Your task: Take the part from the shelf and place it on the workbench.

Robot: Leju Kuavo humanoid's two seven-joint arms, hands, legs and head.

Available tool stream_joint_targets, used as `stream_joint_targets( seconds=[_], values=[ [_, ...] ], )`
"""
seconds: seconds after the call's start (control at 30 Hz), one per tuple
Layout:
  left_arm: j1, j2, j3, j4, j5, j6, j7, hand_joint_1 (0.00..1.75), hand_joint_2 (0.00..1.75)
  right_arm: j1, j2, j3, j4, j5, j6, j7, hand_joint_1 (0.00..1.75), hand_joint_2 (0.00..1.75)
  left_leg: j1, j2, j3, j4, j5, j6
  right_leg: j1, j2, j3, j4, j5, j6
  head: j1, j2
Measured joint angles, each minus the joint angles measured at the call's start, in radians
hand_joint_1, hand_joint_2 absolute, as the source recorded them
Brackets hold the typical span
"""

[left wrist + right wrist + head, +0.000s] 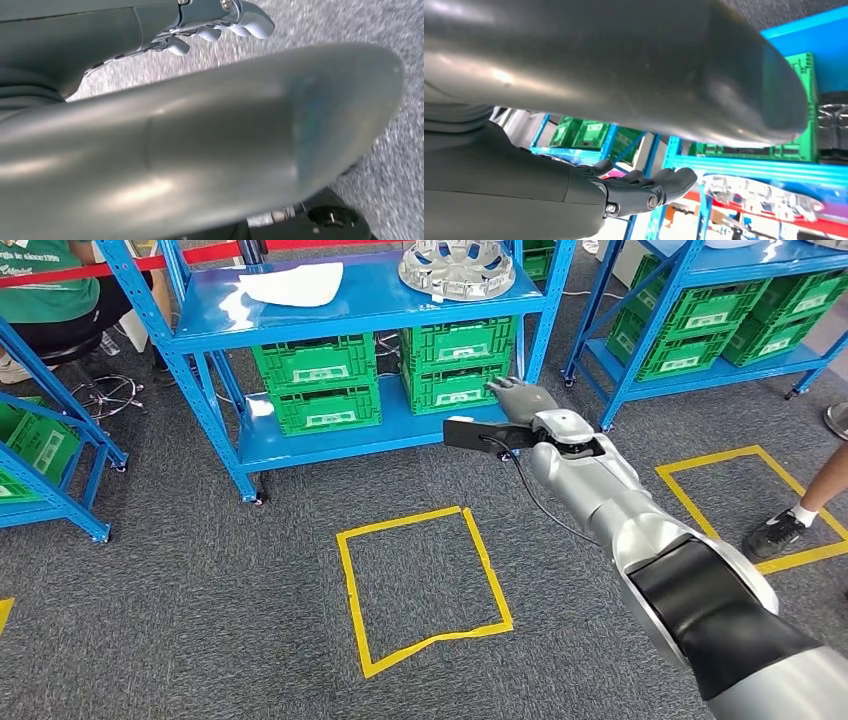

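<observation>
On the top board of the blue shelf (370, 295), at its right part, the part (457, 265) is lying: a round silver metal piece with many ribs and openings, shining, a little like a wheel. Its upper edge is being cut off by the border of the head view. Beside it a white sheet (295, 284) is lying flat. The right hand (520, 397) is reaching forward in front of the green crates (455, 365) on the lower board, well below the part; its fingers are lying apart and holding nothing. In the left wrist view the left hand (220, 22) is hanging over grey carpet with fingers curled a little and empty, but the thick thumb is hiding much, so I cannot tell its state surely.
</observation>
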Motion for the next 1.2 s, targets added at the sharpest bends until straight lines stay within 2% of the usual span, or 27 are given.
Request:
stream_joint_targets(
  seconds=[0.17,0.43,0.9,1.2],
  values=[
    [0.000,-0.004,-0.018,0.000,-0.036,0.009,0.004,0.00,0.00,-0.017,0.023,0.017,0.003,0.000,0.004,0.002,0.00,0.00,0.000,0.001,0.000,0.000,0.000,0.000,0.000,0.000,0.000,0.000,0.000,0.000,0.000,0.000],
    [0.005,-0.004,-0.005,0.001,0.023,-0.134,0.011,0.00,0.00,-0.080,0.085,0.068,0.031,0.008,0.043,0.005,0.00,0.00,0.000,-0.001,0.000,0.000,0.000,0.000,0.000,-0.001,0.000,0.000,-0.001,-0.001,0.000,0.000],
    [0.008,-0.014,-0.003,0.002,0.019,-0.139,0.030,0.00,0.00,-0.073,0.069,0.083,0.063,-0.020,0.028,-0.011,0.00,0.00,0.000,0.000,0.000,0.000,0.000,0.000,0.000,0.000,-0.001,0.000,-0.001,-0.001,0.000,0.000],
    [0.009,-0.020,0.030,0.002,0.053,-0.120,0.034,0.00,0.00,-0.062,0.072,0.094,0.065,-0.021,0.014,0.001,0.00,0.00,0.000,0.000,0.000,0.000,0.000,0.000,0.000,0.000,0.000,0.000,-0.001,-0.001,0.000,0.000]
  ],
)
